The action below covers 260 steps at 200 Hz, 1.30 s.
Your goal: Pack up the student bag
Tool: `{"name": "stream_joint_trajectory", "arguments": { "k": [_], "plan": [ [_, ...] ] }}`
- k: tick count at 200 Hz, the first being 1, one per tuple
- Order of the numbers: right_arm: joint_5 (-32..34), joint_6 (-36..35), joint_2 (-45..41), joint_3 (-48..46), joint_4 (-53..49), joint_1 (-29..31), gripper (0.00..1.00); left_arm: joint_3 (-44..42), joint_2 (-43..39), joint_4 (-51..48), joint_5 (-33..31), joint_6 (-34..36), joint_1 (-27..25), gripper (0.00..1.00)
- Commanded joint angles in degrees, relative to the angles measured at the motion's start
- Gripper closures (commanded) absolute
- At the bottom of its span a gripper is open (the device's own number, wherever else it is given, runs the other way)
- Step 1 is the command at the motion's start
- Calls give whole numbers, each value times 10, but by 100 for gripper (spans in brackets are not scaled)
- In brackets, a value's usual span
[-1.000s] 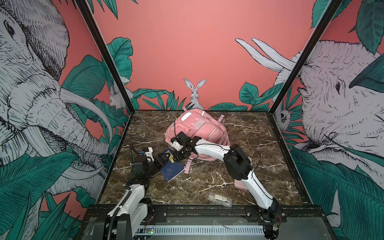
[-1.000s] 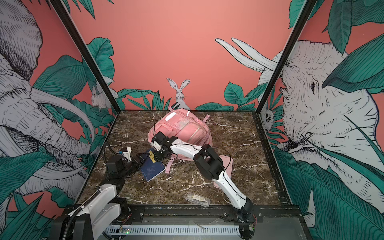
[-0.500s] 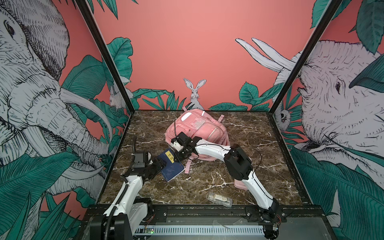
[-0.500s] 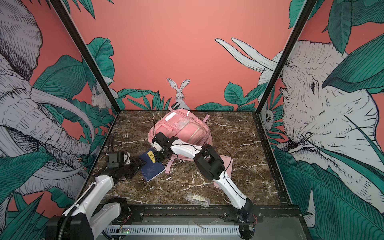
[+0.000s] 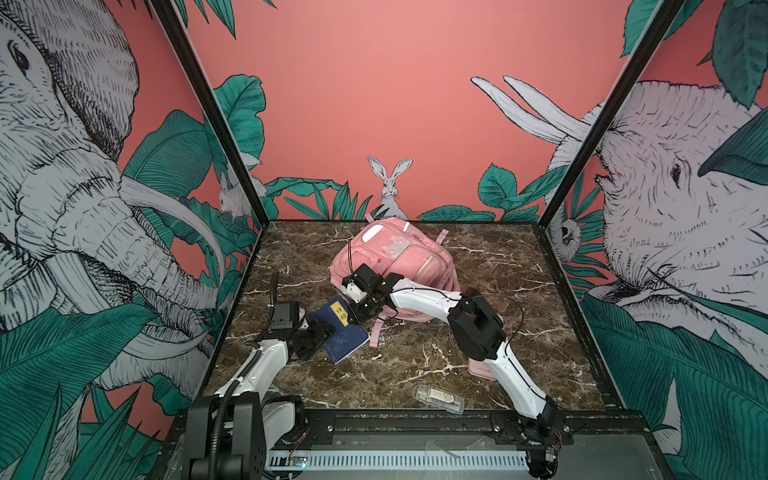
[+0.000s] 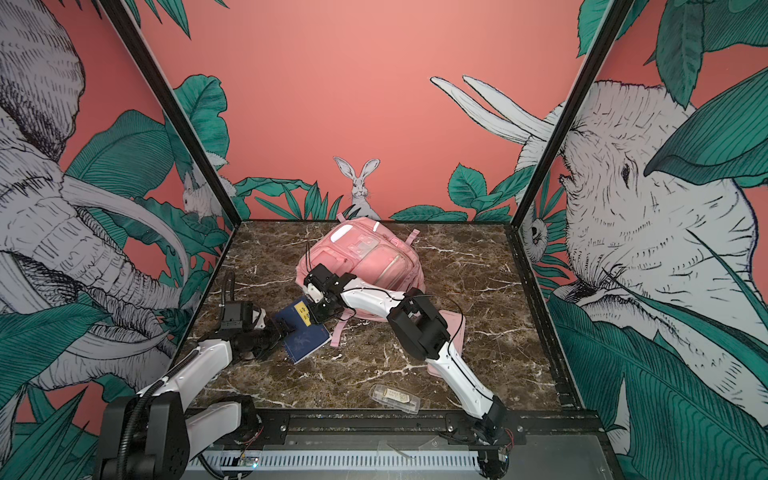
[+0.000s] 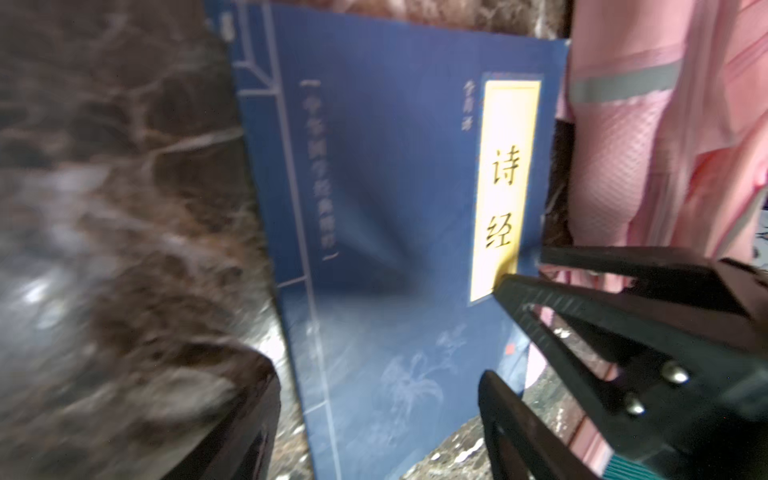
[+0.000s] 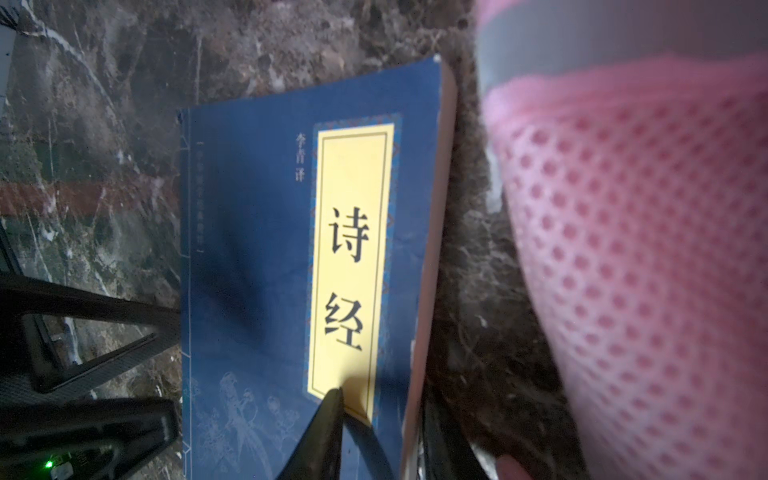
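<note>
The student bag (image 5: pixel 399 257) (image 6: pixel 365 257), a big pink backpack, lies at the middle back of the marble table. In front of it lies a blue book (image 5: pixel 345 336) (image 6: pixel 305 338) with a yellow title label. My right gripper (image 5: pixel 360 309) (image 6: pixel 320 311) (image 8: pixel 382 399) reaches across and is shut on the book's edge nearest the bag, one finger on the cover and one beneath. My left gripper (image 5: pixel 318 332) (image 6: pixel 282 328) (image 7: pixel 370 374) is open at the book's opposite edge, its fingers straddling the cover. In the left wrist view the bag's pink mesh (image 7: pixel 665 166) sits just beyond the book (image 7: pixel 395 208).
A flat pink pencil case (image 5: pixel 482 370) (image 6: pixel 451 320) lies partly under the right arm. A clear plastic box (image 5: pixel 438 399) (image 6: pixel 395 397) rests near the front edge. A pink bag strap (image 5: pixel 376 332) trails beside the book. Printed walls enclose three sides.
My left arm has swung its elbow outward and its gripper has dipped slightly at the book's edge, opening a little. The right gripper and the book have not moved.
</note>
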Motion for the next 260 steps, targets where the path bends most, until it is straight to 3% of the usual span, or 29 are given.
{"name": "stream_joint_trajectory", "arguments": {
  "k": [1,35,70,116,145,194,246,260],
  "plan": [
    [8,-7,5,-13,-45,4,68,-9,43,40,27,-14,1,24],
    [11,-8,1,-19,-43,4,68,-42,64,148,87,-38,1,27],
    [12,-7,7,-16,-43,4,69,-72,22,259,152,-69,2,30],
    [11,-12,15,-9,-52,5,69,-69,-56,242,165,-41,1,31],
    [6,-13,16,-7,-53,6,70,-91,-58,305,179,-66,1,31],
    [-2,-18,13,-9,-56,10,70,-88,-42,307,168,-65,1,33],
    [-7,-20,10,-12,-59,27,71,-117,-22,436,181,-123,1,35],
    [-4,-21,5,-20,-56,29,71,-122,-31,431,174,-128,2,35]
  ]
}}
